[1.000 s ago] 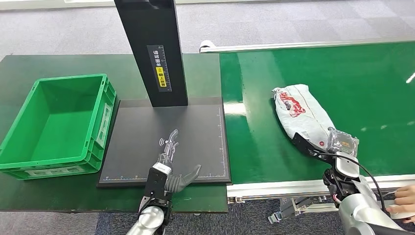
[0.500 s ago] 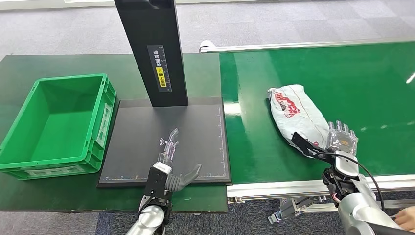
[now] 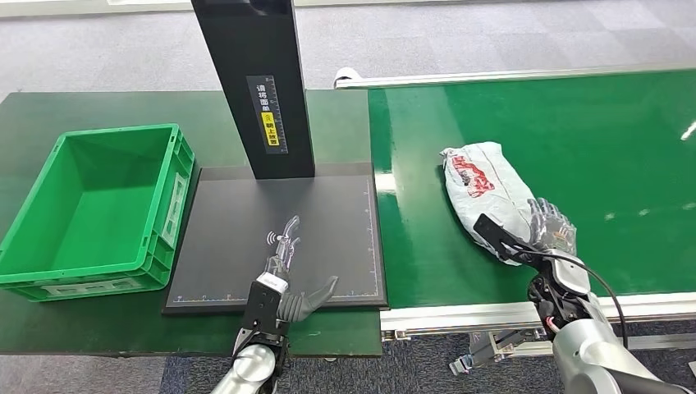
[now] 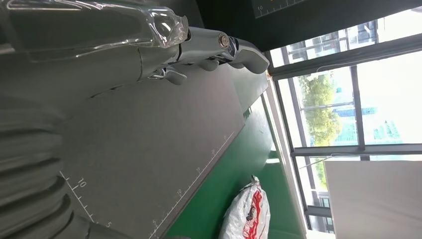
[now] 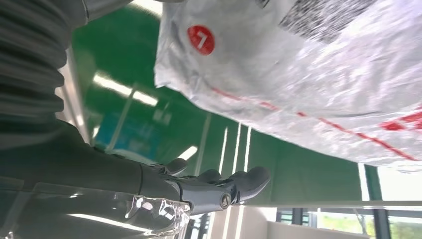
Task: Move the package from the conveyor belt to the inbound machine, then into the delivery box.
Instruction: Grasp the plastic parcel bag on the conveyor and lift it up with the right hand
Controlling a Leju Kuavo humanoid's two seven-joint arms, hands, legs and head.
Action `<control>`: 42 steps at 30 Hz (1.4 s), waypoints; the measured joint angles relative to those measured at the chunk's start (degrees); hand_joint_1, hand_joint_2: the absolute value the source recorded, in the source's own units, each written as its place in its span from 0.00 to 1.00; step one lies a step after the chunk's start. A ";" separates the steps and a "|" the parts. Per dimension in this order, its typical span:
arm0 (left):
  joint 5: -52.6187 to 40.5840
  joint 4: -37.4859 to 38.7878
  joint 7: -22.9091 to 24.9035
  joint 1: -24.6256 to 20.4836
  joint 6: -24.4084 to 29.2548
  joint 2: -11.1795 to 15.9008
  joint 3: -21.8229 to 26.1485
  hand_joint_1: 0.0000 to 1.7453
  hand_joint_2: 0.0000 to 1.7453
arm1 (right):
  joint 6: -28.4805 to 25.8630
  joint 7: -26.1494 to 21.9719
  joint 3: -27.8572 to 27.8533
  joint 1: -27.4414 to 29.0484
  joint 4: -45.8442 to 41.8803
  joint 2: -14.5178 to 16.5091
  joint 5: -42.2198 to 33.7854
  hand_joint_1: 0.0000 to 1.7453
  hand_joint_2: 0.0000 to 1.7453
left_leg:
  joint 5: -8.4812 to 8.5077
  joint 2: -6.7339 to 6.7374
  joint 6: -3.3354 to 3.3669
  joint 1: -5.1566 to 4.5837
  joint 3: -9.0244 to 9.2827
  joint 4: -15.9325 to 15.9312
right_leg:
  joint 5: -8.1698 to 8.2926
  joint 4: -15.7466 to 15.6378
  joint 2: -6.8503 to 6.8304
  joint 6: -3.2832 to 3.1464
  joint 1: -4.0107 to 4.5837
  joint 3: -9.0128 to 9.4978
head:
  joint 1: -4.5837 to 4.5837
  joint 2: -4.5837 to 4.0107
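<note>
The green delivery box (image 3: 98, 209) sits with nothing inside it at the left of the table, beside the inbound machine (image 3: 279, 238) with its black platform and upright column. The white package (image 3: 484, 195) lies on the green conveyor belt (image 3: 574, 139), its long axis running from the far left toward the near right, near the belt's front edge with open belt beyond it. The right hand (image 3: 546, 234), fingers spread, rests against the package's near end without gripping it, while the left hand (image 3: 287, 283) lies open and holding nothing on the platform's front edge.
</note>
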 joint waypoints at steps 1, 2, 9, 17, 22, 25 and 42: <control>0.00 0.03 -0.04 0.00 -0.06 0.00 0.00 0.00 1.00 | 0.00 -0.44 -0.27 0.01 0.00 0.45 -0.20 0.00 1.00 | 0.00 0.00 0.00 0.00 0.00 0.00 | 0.00 0.00 0.00 0.00 0.00 0.00 | -0.01 0.00; 0.00 0.04 -0.06 0.00 -0.11 0.00 0.00 0.00 1.00 | -0.01 -0.73 -0.50 0.01 0.00 0.87 -0.33 0.00 1.00 | 0.00 0.00 0.00 0.00 0.00 0.00 | 0.00 0.00 0.00 0.00 0.00 0.00 | -0.01 0.00; -0.03 0.08 -0.09 0.00 -0.34 -0.01 -0.02 0.00 1.00 | -0.17 -1.96 -1.41 0.08 0.00 2.69 -0.86 0.00 1.00 | 0.00 0.00 0.00 0.00 0.00 0.00 | 0.00 0.00 0.00 0.00 0.00 0.00 | 0.00 -0.01; -0.77 0.10 0.62 -0.07 -1.22 -0.61 -0.14 0.00 1.00 | -1.54 -5.65 -1.97 1.89 0.00 6.67 -2.20 0.00 1.00 | 0.00 0.01 0.00 0.02 0.02 0.00 | 0.00 0.00 0.00 0.00 0.02 0.00 | -0.01 0.01; -1.37 0.10 1.08 -0.07 -1.59 -0.79 -0.15 0.00 1.00 | -1.54 -6.33 -2.17 4.02 0.00 9.34 -3.82 0.00 1.00 | 0.00 0.00 0.00 0.02 0.01 -0.01 | -0.01 0.00 0.00 -0.01 0.02 0.00 | 0.00 -0.01; -1.75 0.10 1.34 -0.06 -1.74 -0.79 -0.13 0.00 1.00 | -1.52 -6.36 -2.63 6.13 0.00 10.62 -5.50 0.00 1.00 | 0.00 -0.01 0.00 0.02 0.01 -0.01 | -0.01 0.00 -0.01 -0.01 0.02 0.00 | 0.01 0.00; -2.99 -0.47 2.78 0.13 -2.52 -0.79 -0.11 0.00 1.00 | -1.35 -7.01 -6.42 10.14 0.00 12.65 -11.04 1.00 1.00 | -0.01 -0.01 0.00 0.01 0.50 -0.01 | -0.05 -0.04 -0.05 0.00 0.00 0.49 | 0.00 0.00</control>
